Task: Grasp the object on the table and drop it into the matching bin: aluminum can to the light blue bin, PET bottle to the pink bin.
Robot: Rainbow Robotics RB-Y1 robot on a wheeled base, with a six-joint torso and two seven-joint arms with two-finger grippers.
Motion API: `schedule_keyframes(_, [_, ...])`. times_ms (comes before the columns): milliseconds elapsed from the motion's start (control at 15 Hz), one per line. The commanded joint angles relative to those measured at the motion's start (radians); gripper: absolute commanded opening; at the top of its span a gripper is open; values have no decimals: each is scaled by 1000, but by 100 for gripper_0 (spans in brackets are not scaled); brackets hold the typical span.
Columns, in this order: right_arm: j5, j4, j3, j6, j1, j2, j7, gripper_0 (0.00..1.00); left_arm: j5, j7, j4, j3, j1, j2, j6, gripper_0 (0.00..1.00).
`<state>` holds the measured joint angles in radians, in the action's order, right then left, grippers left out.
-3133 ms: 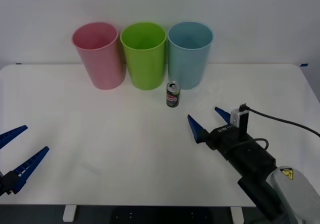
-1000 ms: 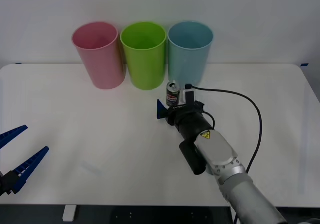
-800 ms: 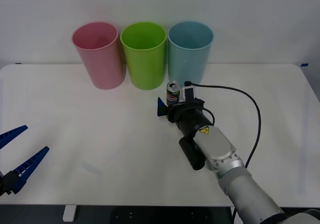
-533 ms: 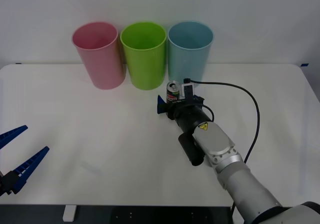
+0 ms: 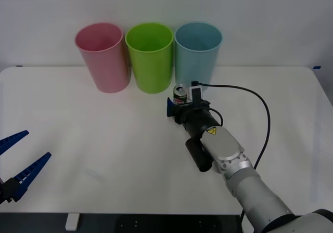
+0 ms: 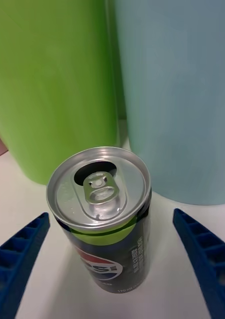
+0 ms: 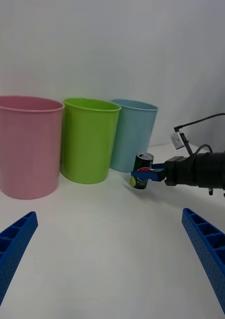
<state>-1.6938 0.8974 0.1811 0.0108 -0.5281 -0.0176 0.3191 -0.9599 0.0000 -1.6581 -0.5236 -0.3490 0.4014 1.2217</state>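
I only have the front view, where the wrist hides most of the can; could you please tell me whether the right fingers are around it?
Observer: Yes. In the right wrist view the can stands upright between the right gripper's open fingers, with a gap on each side.
Operator: Thank you. What lies behind it on that line?
Observer: The seam between the green bin and the light blue bin is straight behind the can.
Operator: And how high on the can do the fingers sit?
Observer: In the left wrist view, one finger crosses the can at about mid-height.
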Motion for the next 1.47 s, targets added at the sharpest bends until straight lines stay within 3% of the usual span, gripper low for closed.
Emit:
schedule_keyframes(67, [3, 2, 1, 1, 0, 0, 0, 0, 0, 0, 0, 0, 0, 0, 0, 100])
schedule_keyframes(800, [13, 34, -6, 1, 10, 0, 5, 0, 0, 0, 0, 0, 0, 0, 0, 100])
schedule_keyframes(1467, [56, 406, 66, -40, 243, 133, 77, 0, 0, 0, 0, 0, 0, 0, 0, 100])
